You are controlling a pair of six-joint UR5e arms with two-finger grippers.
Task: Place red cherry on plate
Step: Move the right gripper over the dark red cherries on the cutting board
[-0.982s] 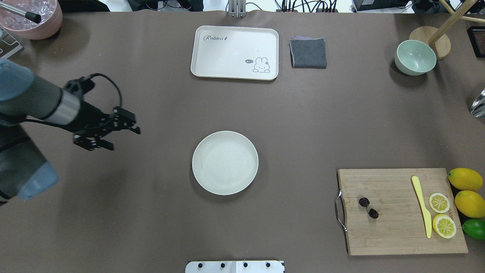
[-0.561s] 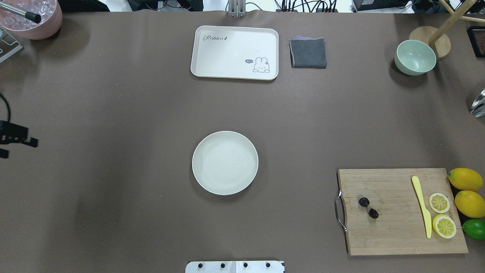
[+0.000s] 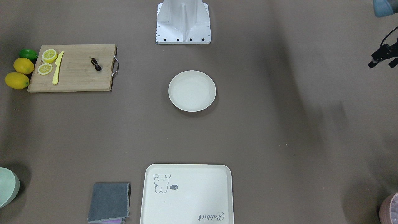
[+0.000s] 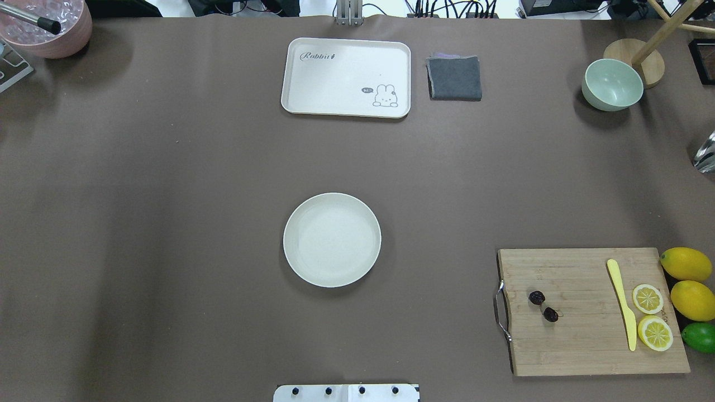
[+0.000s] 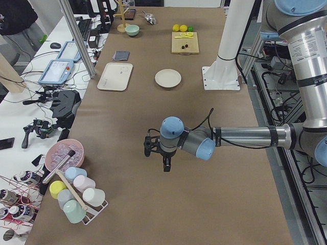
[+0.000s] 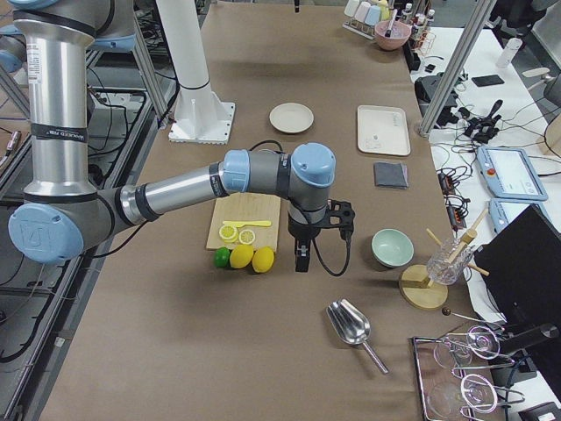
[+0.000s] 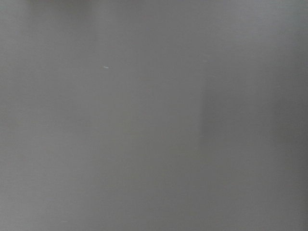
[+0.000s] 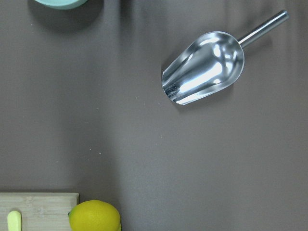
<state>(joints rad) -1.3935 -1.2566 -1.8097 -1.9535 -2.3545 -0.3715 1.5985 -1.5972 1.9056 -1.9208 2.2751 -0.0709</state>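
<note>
On the bamboo cutting board (image 4: 581, 335), near its metal handle, the red cherry (image 4: 543, 306) lies well apart from the plate (image 4: 332, 240). The left gripper (image 3: 382, 64) gapes, holding nothing (right gripper (image 6: 301, 261): cannot tell).

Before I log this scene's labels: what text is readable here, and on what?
"Rabbit": on the rectangular cream tray, near one corner.
"hi~": tiny, barely legible, in the speech bubble beside its rabbit drawing.
"UR" emblem: on a blue joint cap of the right arm.
Anything else is too small.

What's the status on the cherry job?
Left gripper open, far out wide; right gripper unreadable. Red cherry on cutting board. Plate bare. Nothing between them.
</note>
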